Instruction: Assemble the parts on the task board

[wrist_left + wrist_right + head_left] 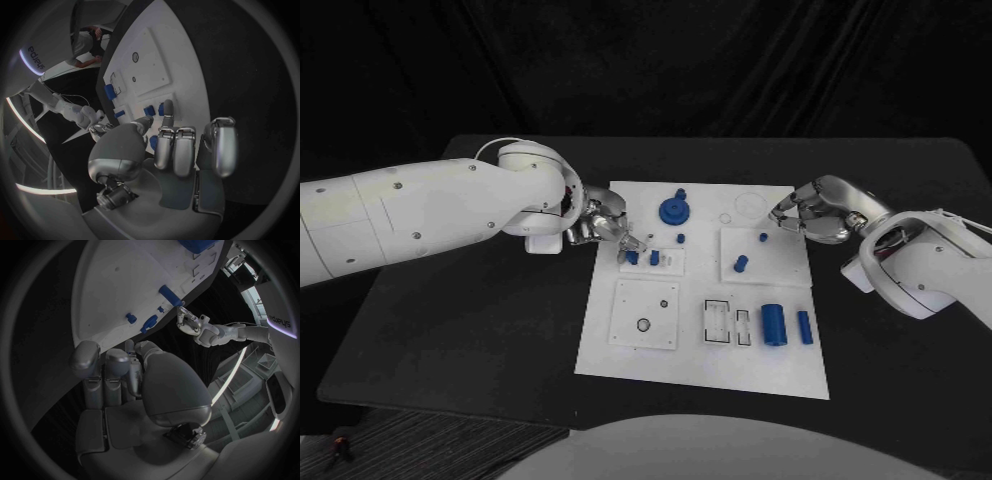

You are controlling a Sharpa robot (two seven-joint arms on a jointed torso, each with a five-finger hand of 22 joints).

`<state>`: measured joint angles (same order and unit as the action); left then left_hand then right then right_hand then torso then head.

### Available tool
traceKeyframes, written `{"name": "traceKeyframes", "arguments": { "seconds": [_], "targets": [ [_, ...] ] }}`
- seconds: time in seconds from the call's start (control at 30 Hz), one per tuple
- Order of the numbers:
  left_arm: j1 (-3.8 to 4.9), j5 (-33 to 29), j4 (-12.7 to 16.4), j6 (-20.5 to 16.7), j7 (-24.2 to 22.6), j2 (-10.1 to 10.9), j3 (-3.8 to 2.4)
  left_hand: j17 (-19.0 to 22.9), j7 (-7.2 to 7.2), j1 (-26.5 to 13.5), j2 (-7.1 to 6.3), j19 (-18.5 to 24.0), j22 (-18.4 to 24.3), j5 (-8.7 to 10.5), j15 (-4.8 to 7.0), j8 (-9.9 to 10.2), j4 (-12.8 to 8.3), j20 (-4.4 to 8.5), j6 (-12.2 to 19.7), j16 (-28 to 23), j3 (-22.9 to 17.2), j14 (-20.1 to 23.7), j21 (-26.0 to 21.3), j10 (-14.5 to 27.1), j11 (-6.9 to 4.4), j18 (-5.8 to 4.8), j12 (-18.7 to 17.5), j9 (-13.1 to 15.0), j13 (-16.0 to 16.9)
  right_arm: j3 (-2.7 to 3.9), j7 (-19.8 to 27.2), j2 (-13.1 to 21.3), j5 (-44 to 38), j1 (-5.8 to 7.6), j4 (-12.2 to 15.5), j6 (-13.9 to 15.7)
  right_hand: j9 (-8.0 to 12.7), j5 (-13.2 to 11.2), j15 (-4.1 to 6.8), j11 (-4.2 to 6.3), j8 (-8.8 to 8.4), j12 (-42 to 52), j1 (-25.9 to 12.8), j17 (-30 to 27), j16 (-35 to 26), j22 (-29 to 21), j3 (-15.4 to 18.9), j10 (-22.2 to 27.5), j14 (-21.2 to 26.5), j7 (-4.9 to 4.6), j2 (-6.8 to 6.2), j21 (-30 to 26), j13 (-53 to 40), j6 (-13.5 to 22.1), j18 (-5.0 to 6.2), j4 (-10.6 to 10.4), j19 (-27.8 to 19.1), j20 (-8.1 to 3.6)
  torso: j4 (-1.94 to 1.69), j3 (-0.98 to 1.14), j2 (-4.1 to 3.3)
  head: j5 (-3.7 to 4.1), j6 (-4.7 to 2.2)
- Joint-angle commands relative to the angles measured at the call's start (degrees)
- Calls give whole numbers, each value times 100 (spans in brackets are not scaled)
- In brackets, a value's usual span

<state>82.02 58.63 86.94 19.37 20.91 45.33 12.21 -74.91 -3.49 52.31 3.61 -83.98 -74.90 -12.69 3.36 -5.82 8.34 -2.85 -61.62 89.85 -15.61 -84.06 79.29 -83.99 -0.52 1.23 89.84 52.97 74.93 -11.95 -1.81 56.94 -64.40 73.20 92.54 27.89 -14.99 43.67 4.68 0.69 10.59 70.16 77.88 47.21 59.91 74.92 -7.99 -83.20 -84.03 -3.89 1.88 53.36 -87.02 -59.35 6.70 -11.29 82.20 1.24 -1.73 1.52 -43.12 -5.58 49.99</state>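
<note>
Task board lies flat mid-table, long side running away from the robot.

Left hand sits at the board's left edge, far half. Thumb and one fingertip reach onto the small raised plate there, touching or just above a short blue peg; a second blue peg stands just beside it. Other fingers curled side by side, nothing between them. Whether the peg is pinched: cannot tell.

Right hand hovers at the board's far right edge, fingers curled in together, nothing seen in them. Nearest parts: small blue peg and taller peg on the right raised plate, both apart from the hand.

Blue gear at far centre. Two blue cylinders lie near the right edge, nearer the robot
</note>
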Motion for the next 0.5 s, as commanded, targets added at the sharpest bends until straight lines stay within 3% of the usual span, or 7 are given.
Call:
{"name": "traceKeyframes", "arguments": {
  "seconds": [0.03, 0.27, 0.3, 0.4, 0.5],
  "targets": [
    [-12, 13, 12, 39, -73, -10, -3, -1509, 1, 109, -3, -129, -1206, -146, -17, 41, -82, -33, 37, 15, -9, -594, 8, -601, 17, 107, 16, -26, 1507, 4, -86, 1, -30, -18, 0, -17, -8, 15, 23, 37, 16, -20, 35, -5, -12, 217, -40, -12, -5, 6, -1, -37, 1802, -46, -4, 5, -27, -3, -2, 2, 1, -25, 1],
    [-12, 13, 13, 53, -75, -14, -3, -1509, 6, 215, -19, -127, -1204, -224, -15, 66, -182, -33, 37, 15, -30, -594, 3, -601, 14, 108, 16, -59, 1507, 4, -88, 5, -30, -20, -2, -19, -12, 15, 22, 35, 17, -35, 23, -21, -24, 214, -76, -9, -1, 4, -5, -57, 1812, -45, -2, 25, -31, -3, -1, 4, 1, -28, 1],
    [-12, 13, 13, 53, -76, -14, -3, -1509, 10, 273, -19, -126, -1204, -279, -13, 73, -238, -30, 32, 15, -53, -594, 0, -601, 10, 108, 16, -73, 1507, 4, -88, 6, -30, -20, -1, -19, -12, 15, 22, 35, 17, -35, 23, -21, -24, 214, -76, -9, -1, 4, -5, -57, 1812, -45, -2, 25, -31, -3, -2, 4, 0, -25, 1],
    [-12, 13, 17, 41, -78, -9, -3, -1509, 20, 470, -50, -123, -1202, -704, -2, 106, -463, -21, 39, 15, -172, -594, -7, -601, -1, 110, 16, -118, 1507, 4, -87, 6, -30, -20, -2, -20, -12, 15, 22, 35, 17, -35, 23, -21, -24, 214, -76, -9, -1, 4, -5, -57, 1812, -45, -2, 25, -31, -3, 0, 5, -1, -33, 1],
    [-12, 13, 27, 31, -81, -2, -3, -1509, 27, 586, -56, -124, -1202, -442, 4, 127, -679, -16, 34, 15, -419, -594, -7, -601, -8, 109, 16, -162, 1507, 4, -86, 4, -30, -20, -5, -21, -12, 15, 22, 35, 17, -35, 23, -21, -24, 214, -76, -9, -1, 4, -5, -57, 1812, -45, -2, 25, -31, -3, 0, 5, -1, -35, 1]
  ]
}}
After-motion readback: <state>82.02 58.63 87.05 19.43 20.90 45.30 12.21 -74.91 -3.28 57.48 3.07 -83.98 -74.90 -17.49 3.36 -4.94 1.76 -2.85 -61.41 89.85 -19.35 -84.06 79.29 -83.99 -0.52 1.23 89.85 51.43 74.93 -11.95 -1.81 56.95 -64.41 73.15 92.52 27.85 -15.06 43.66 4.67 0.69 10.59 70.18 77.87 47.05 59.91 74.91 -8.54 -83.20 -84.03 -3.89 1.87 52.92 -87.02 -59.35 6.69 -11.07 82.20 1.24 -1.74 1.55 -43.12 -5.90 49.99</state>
